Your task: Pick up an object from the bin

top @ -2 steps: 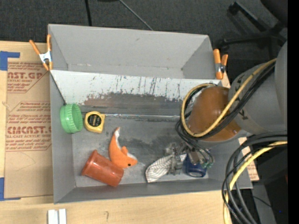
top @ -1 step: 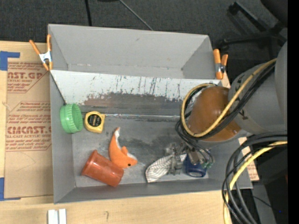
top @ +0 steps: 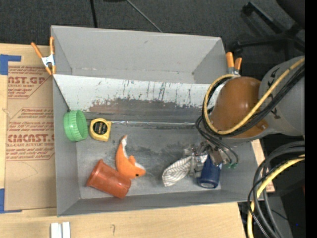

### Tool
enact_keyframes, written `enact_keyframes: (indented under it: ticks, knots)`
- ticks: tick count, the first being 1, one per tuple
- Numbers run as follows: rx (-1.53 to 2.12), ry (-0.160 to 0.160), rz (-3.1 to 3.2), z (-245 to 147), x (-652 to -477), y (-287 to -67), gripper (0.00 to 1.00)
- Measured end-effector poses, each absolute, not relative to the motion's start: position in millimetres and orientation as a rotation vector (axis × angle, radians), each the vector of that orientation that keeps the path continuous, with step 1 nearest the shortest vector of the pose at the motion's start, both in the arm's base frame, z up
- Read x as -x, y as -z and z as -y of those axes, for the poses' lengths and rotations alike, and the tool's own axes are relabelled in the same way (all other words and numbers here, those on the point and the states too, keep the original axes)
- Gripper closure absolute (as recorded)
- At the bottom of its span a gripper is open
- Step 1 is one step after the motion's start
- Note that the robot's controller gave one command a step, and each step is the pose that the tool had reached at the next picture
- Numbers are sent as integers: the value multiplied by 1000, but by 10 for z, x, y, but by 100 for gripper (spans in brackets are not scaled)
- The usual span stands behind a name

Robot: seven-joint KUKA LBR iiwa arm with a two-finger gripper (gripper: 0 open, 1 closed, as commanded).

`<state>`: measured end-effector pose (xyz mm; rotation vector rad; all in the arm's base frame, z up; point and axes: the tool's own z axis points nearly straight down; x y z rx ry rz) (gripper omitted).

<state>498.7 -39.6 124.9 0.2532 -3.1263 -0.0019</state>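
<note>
And there you were, operator, with your arm in at the bin's four o'clock corner, the gripper [top: 210, 156] low over the floor of the grey metal bin [top: 148, 58], tucked under the wrist's rounded orange-brown cover [top: 237, 105] and its loop of yellow and black cables. Right beneath it, at six o'clock from the gripper, lay a dark blue cylinder, a small cup or can [top: 209, 175], touching or as good as touching the tool. Off at the gripper's eight o'clock sat a crumpled silvery-white patterned wrapper [top: 177, 171], its near end up against the tool's metal parts.

Was the gripper apart, together, or clamped on something? I could not tell; the wrist and cables hid it, so I called no grasp.

The rest lay well apart from you: an orange plastic toy fish [top: 128, 163] at the bin's seven o'clock, touching an orange-red plastic cup on its side [top: 109, 180]; a yellow tape measure [top: 100, 129] and a round green ribbed lid [top: 75, 126] side by side at nine o'clock.

My read on progress: the approach looked done, you were down among the things, but nothing was off the floor. Securing one piece, likely the blue cylinder, and lifting it clear of the bin remained
</note>
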Motion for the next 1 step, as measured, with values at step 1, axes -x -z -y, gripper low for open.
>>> enact_keyframes:
  ticks: [1]
  knots:
    - [-282, 0, 3133, 339, -5191, -2729, 100]
